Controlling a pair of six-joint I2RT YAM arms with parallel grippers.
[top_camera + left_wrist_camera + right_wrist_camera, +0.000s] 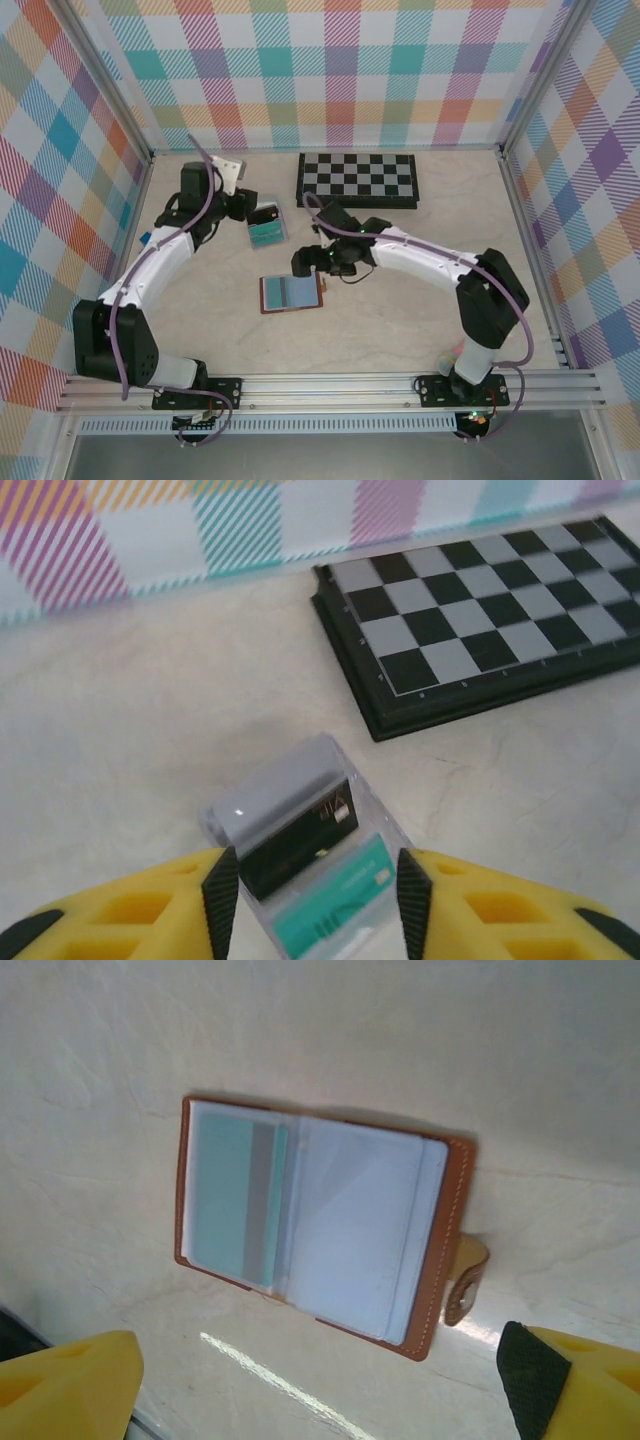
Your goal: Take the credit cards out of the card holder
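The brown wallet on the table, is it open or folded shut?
Open: the card holder lies spread flat, lining up, its clasp tab loose at one side. A teal card sits in one clear pocket.

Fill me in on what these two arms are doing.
The left gripper hangs open over a clear tray holding a teal card and a dark card. The right gripper hovers wide open above the card holder, which lies spread open on the table with a turquoise card in its pocket.

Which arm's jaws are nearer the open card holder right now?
Right. The right jaws hover just above the card holder; the left jaws sit farther back-left, over the clear tray.
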